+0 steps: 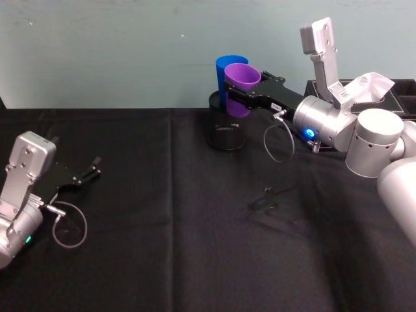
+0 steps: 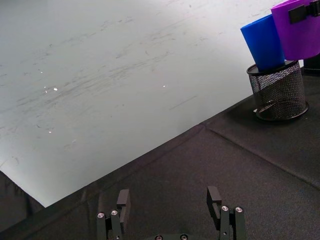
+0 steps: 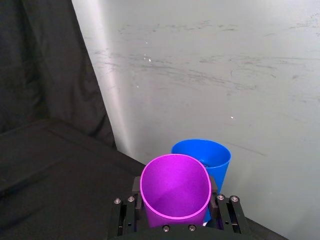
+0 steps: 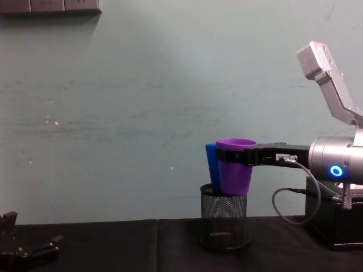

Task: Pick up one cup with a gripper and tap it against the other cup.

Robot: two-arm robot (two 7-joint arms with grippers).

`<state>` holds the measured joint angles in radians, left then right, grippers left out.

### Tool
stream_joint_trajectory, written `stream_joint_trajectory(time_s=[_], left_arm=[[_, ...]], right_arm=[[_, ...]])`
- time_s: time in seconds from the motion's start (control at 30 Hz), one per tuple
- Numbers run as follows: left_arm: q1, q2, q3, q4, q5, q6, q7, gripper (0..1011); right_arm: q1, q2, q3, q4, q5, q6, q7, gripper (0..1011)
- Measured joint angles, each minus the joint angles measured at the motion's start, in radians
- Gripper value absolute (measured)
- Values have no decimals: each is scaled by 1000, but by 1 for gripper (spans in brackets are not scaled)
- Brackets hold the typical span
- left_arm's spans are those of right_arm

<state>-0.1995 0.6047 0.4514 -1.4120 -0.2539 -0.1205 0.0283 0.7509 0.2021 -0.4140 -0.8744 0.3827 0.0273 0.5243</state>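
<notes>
The right gripper (image 1: pixel 246 88), pinching the purple plastic tapered tumbler (image 1: pixel 242 77), holds it raised so that it appears to touch the blue plastic tapered tumbler (image 1: pixel 226 65) just beyond, while the left gripper (image 1: pixel 94 168) rests spread and idle.

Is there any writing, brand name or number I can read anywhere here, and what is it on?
Nothing here can be read.
Small white label on the right gripper: too small to read.
The purple cup, blue cup and mesh holder carry no writing.
</notes>
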Motion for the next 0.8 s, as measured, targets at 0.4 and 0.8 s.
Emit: stream_joint_trajectory(time_s=[0.4, 0.8], left_arm=[[0, 0, 0, 0, 0, 0, 0, 1000], [0, 0, 0, 0, 0, 0, 0, 1000]], right_arm=[[-1, 1, -1, -2, 1, 1, -1, 724], [-2, 1, -1, -2, 1, 1, -1, 724]])
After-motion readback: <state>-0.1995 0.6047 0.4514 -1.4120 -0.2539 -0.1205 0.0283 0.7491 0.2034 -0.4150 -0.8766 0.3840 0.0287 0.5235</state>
